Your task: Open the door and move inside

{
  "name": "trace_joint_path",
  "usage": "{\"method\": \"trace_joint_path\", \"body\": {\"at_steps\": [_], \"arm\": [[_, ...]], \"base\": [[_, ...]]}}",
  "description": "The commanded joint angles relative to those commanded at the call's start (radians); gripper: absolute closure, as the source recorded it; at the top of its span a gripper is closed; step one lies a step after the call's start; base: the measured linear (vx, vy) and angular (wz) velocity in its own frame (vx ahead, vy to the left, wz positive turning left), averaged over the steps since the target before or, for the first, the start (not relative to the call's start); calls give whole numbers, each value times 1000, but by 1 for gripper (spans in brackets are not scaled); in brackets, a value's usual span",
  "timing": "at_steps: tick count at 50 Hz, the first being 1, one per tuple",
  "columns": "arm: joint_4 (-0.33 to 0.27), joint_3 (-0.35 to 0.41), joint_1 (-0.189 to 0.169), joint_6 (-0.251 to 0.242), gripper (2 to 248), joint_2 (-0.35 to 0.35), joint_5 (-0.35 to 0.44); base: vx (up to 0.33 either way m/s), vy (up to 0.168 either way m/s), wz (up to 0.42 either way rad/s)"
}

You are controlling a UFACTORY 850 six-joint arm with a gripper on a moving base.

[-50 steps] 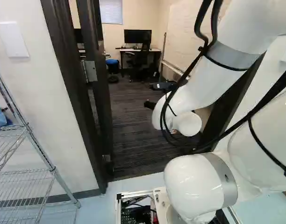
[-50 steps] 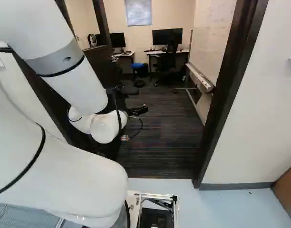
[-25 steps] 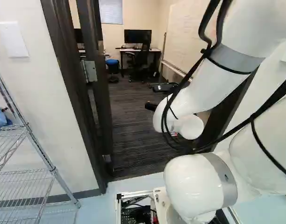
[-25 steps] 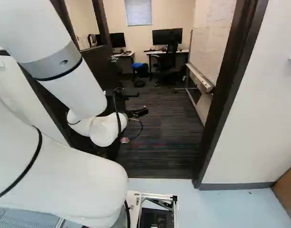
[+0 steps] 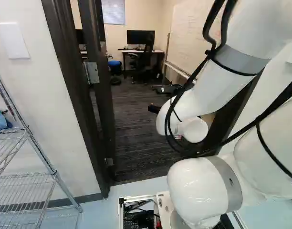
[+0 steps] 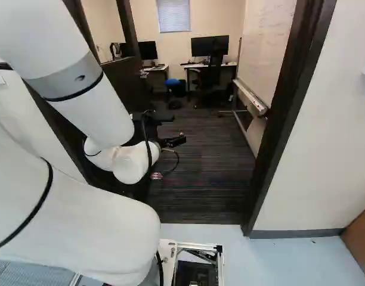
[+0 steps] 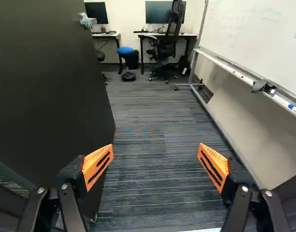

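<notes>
Door (image 7: 41, 96) first, then: taking twelve as the way the gripper points, it stands swung inward at ten o'clock, close beside the gripper's nearer finger. I can't tell whether they touch. Tall and upright, it runs away into the room from its hinge (image 5: 91, 72), and the handle (image 7: 87, 20) sits farther off, towards eleven. The gripper (image 7: 156, 153) comes next, its two fingers spread wide and holding nothing. Straight ahead, dark carpet (image 7: 150, 113) leads to the office chair (image 7: 165, 43), about at twelve. The whiteboard (image 7: 264, 38) takes up two o'clock, and farthest right is the upright of the door frame (image 6: 284, 119).

To my eye the opening part looks as good as done, and what's left is getting through. The base (image 6: 197, 247) seems to be outside the sill, so I'd expect it to roll towards twelve, with the door kept at nine or ten. That's the tight side: a drift towards ten could scrape the finger or wrist along the panel.
</notes>
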Motion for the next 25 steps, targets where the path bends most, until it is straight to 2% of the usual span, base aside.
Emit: {"method": "trace_joint_path", "body": {"at_steps": [13,25], "arm": [[0,0,0,0,3,0,0],[0,0,0,0,3,0,0]], "base": [[37,1,1],[117,2,3]]}}
